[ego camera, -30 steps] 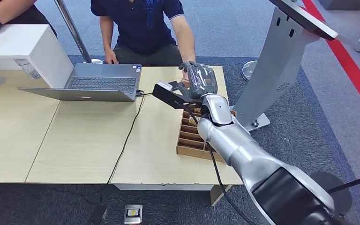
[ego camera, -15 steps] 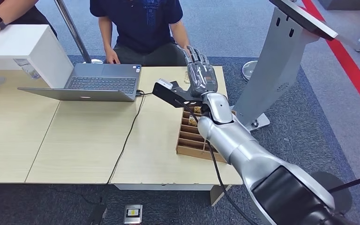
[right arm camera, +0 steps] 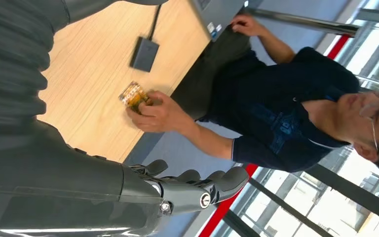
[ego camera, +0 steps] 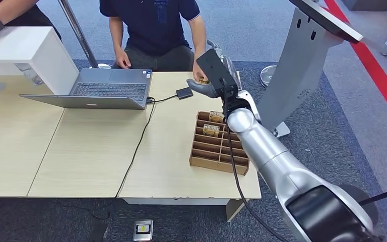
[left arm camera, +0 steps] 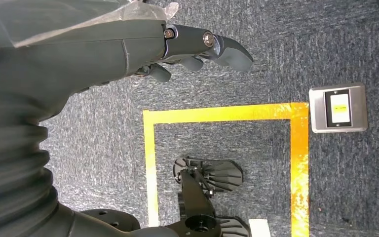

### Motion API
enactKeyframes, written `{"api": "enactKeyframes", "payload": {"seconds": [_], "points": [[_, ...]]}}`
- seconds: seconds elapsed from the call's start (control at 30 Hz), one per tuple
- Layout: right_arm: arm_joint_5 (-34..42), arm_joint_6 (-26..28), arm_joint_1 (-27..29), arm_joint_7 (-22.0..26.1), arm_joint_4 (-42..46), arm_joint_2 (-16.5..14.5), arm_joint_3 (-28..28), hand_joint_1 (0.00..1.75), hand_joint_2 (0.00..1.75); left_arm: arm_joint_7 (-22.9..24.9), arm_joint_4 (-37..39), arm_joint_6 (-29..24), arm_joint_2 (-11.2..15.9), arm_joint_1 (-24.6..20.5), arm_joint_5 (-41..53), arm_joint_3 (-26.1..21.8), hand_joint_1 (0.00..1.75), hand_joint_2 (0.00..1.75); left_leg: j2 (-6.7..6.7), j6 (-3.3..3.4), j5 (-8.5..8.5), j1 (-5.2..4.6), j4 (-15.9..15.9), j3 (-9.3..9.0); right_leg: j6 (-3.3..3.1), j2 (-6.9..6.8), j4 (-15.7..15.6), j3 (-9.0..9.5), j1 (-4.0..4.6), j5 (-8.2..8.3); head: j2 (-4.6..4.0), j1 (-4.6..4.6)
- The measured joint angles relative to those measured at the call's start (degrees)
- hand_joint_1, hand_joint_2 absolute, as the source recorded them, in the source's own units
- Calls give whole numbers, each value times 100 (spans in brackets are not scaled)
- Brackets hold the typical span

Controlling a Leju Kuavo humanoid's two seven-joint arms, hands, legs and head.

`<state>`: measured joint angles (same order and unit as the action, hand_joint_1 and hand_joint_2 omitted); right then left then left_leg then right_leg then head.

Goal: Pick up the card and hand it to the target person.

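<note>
The card (right arm camera: 134,95), gold-brown in a clear sleeve, is in the seated person's hand (right arm camera: 158,112), just above the table's far edge. That hand (ego camera: 199,75) is beside my right hand (ego camera: 216,68). My right hand (right arm camera: 192,186) is stretched out over the table's far right corner with its fingers extended, and it holds nothing. My left hand (left arm camera: 197,47) hangs over the carpet, fingers loose and empty.
A wooden divided box (ego camera: 216,165) with more cards (ego camera: 211,129) sits under my right forearm. An open laptop (ego camera: 106,91), a black adapter (ego camera: 184,93) with its cable and a white box (ego camera: 25,50) lie further left. A grey kiosk stand (ego camera: 302,65) rises at the right.
My right hand spread its fingers, rose and turned over at the table's far edge. The person's hand drew back slightly without the card, then reached forward again to it.
</note>
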<state>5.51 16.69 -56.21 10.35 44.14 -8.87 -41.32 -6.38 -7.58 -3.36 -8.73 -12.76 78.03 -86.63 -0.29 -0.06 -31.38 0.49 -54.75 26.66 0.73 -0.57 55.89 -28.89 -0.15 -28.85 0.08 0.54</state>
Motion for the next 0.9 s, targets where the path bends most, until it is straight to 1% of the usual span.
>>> {"api": "enactKeyframes", "payload": {"seconds": [0.13, 0.27, 0.4, 0.5, 0.57, 0.7, 0.9], "points": [[876, -245, 394, -201, 1045, 511, 240, 0, 175, -67, 1, 24, 56, 36, -58, -17, 0, 175, 0, 1, -1, -2, -1, 0, 1, 0, -2, 2, 0, 0, 1, -1], [1462, -430, 835, -389, 2045, 1020, 511, 0, 175, -130, -1, 48, 107, 71, -128, -21, 0, 175, 1, 4, -3, -5, -2, -3, 1, 1, -4, 2, -1, 0, 1, 0], [1906, -777, 1362, -498, 2947, 1501, 770, 0, 175, -157, 1, 63, 140, 91, -187, -25, 0, 175, 0, 5, -4, -4, -1, -3, 1, 0, -5, 2, -1, 0, 0, 0], [2010, -1114, 1771, -513, 3459, 1789, 897, 0, 175, -179, 1, 65, 156, 98, -251, -28, 0, 175, 2, 5, -4, -3, -1, -3, 1, 1, -5, 3, -1, 0, 1, 1], [1946, -1317, 2039, -481, 3715, 1937, 938, 0, 175, -194, 1, 68, 162, 101, -279, -30, 0, 175, 1, 5, -4, -2, 0, -3, 1, 1, -4, 2, -1, 0, 1, 1], [1751, -1612, 2486, -346, 4019, 2112, 968, 0, 175, -206, 2, 80, 171, 100, -304, -68, 0, 175, 2, 5, -4, 2, 2, -2, 1, 0, -4, 2, -1, 0, 1, 1], [1763, -1994, 3182, -87, 4113, 2226, 996, 0, 175, -208, 2, 80, 176, 105, -352, -114, 0, 175, -1, 5, -4, 3, 3, 0, 1, 0, -3, 4, 0, 0, 1, 1]]}}
